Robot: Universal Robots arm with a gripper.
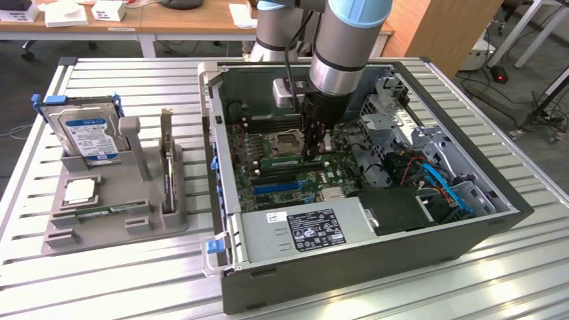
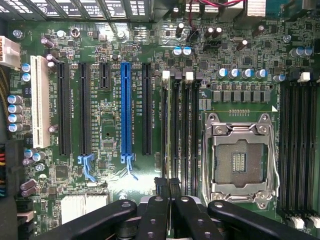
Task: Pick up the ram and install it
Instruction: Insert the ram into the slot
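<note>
ram (image 1: 282, 163): slim green stick; on edge on motherboard (image 1: 307, 183) beside processor socket (image 1: 286, 141); pinched by gripper (image 1: 313, 155)

I cannot read any words. The blue-white label (image 1: 92, 141) on the hard drive (image 1: 64, 120), at the exterior view's left, and the power box (image 1: 266, 239) label (image 1: 308, 230) are too tiny.

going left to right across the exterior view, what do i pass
hard drive in the grey holder → thin upright board → blue latch → gripper over the motherboard → blue cables
</note>
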